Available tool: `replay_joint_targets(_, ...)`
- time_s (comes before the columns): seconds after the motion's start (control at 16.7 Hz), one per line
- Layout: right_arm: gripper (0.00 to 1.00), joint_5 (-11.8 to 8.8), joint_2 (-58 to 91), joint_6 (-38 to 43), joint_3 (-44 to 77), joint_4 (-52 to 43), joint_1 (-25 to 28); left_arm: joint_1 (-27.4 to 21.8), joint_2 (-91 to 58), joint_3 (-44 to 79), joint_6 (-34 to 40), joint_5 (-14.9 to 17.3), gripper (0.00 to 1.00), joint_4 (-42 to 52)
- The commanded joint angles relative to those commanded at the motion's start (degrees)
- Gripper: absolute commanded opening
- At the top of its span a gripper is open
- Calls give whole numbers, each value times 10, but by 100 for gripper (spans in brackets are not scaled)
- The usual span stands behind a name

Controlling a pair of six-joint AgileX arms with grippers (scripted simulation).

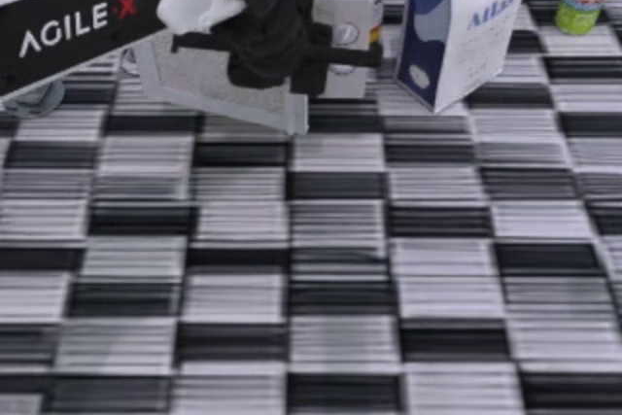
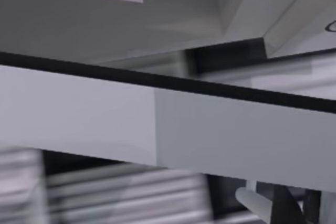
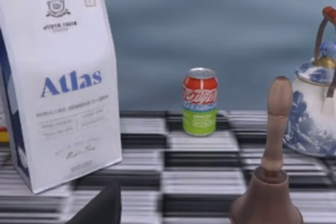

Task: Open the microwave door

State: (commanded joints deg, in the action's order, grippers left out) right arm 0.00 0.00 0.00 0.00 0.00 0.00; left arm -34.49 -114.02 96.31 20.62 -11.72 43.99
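One left gripper [image 1: 277,55] at microwave door [image 1: 219,85] edge

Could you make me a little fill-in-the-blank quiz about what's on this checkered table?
1. The microwave door is swung ____.
2. The arm reaching over the microwave is the ____ one.
3. The white bag carries the word ____ in blue.
4. The can stands ____ on the table.

Missing words: open; left; Atlas; upright
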Motion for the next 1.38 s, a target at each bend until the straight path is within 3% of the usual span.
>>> replay_joint_targets(0.66, 100, 0, 0, 0, 0, 0, 0, 11, 51, -72, -64, 35, 0, -32)
replay_joint_targets(1.38, 100, 0, 0, 0, 0, 0, 0, 11, 51, -73, -65, 35, 0, -32)
